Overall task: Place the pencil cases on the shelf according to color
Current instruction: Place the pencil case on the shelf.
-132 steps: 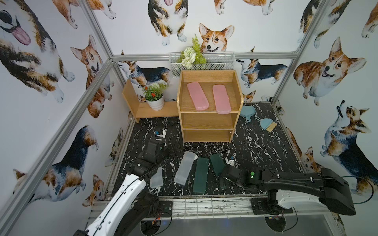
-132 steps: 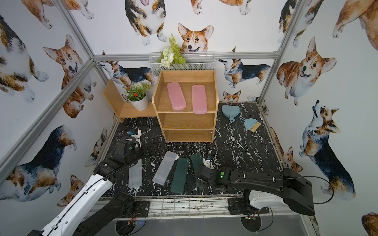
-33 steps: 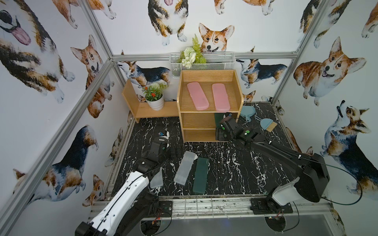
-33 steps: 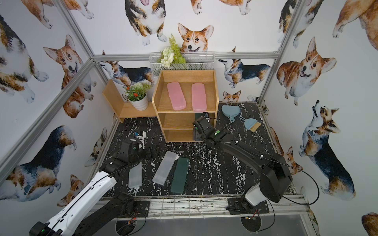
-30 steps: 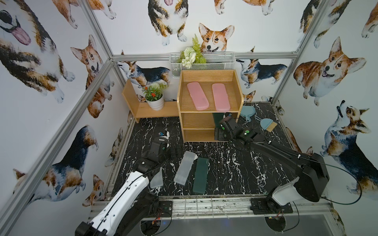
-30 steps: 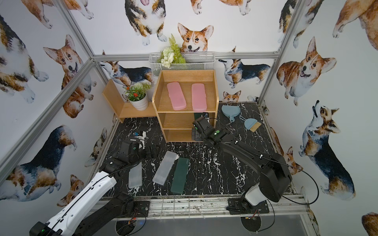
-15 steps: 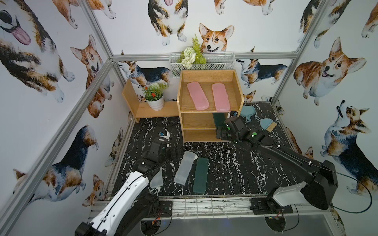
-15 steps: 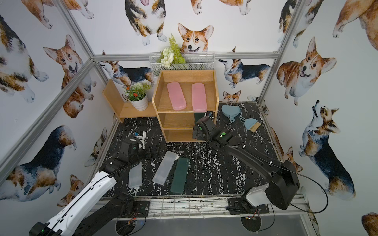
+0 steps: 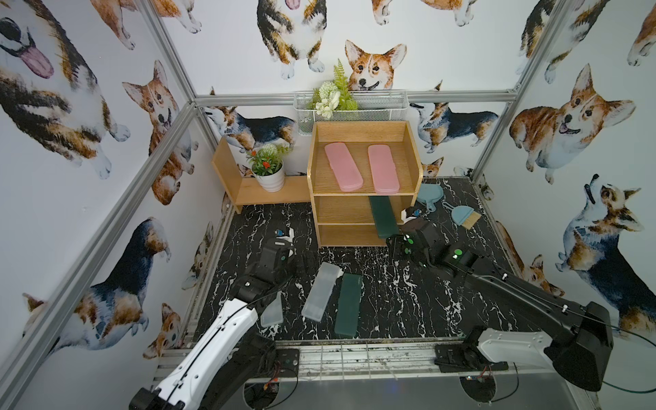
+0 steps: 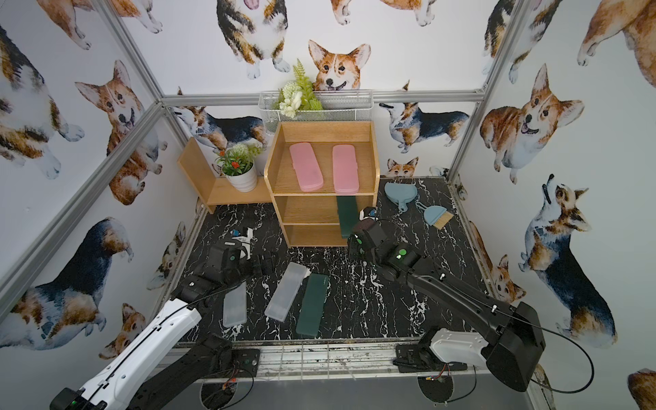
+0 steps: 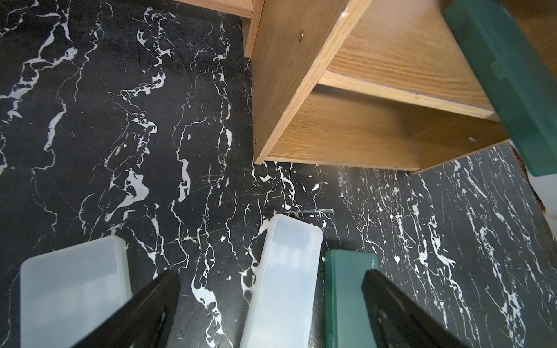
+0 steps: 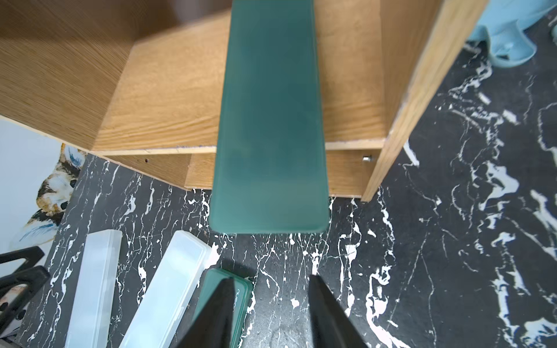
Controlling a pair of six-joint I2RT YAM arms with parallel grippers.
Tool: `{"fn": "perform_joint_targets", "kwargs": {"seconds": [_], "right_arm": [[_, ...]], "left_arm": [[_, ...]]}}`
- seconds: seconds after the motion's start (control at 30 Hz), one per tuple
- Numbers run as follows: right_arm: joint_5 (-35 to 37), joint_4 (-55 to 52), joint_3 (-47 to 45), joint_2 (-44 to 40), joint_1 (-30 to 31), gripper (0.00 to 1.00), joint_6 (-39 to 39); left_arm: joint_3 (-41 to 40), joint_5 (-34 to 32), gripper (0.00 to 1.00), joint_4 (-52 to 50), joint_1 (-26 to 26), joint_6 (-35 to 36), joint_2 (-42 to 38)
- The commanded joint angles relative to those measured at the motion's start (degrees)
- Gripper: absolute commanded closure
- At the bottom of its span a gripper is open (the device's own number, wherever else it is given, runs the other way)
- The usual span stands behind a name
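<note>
One dark green pencil case [image 12: 271, 120] lies lengthwise on the middle tier of the shelf [image 9: 340, 211], close to its right side wall, with its near end overhanging the front edge. The top tier holds two pink pencil cases [image 9: 343, 167] [image 9: 382, 168] side by side; the bottom tier shows only bare wood. On the black marbled tabletop [image 9: 408, 301] in front lie the other dark green pencil case [image 9: 348, 305] and two frosted pencil cases [image 9: 321, 291] [image 9: 272, 312].

The right arm stretches from the near edge towards the shelf's right side. The right gripper [image 12: 270, 277] sits just short of the overhanging end – its fingers [image 12: 217, 310] a modest gap apart, gripping nothing and clear of the case.

The left arm reaches forward low. The left gripper [image 11: 271, 271] hangs above the frosted cases – its fingers [image 11: 144, 301] spread wide and empty.
</note>
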Motion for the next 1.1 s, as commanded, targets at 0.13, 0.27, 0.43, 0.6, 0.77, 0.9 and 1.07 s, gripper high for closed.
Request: {"fn": "perform_joint_targets", "kwargs": {"seconds": [0.13,0.27,0.43,0.6,0.77,0.9,1.07], "right_arm": [[1.6,7.4,0.1,4.4,-1.3,0.65,0.0],[1.3,11.0,2.8,7.6,-2.7,0.66,-1.4],[0.6,13.6,5.0,10.9,-3.3,0.65,-2.9],[0.0,14.4,3.9,9.1,-3.4,0.62,-2.8],[-0.7,12.1,-1.0,2.1,-3.4,0.38,-2.8],[-3.1,5.7,-4.1,-2.0,-3.3,0.28,-2.1],[-4.1,3.3,-10.8,-8.5,-0.1,0.15,1.9]], "left_arm": [[0.3,0.6,0.0,1.4,0.0,0.1,1.2],[0.7,-0.2,0.01,0.8,0.1,0.0,1.7],[0.4,-0.2,0.01,1.2,0.1,-0.1,2.1],[1.2,1.8,0.01,1.3,0.0,0.0,4.7],[2.0,2.1,0.01,0.2,-0.1,-0.9,7.0],[2.2,5.8,0.01,0.4,-0.4,-0.2,8.4],[2.2,5.1,0.01,0.4,-3.4,-0.7,9.2]]}}
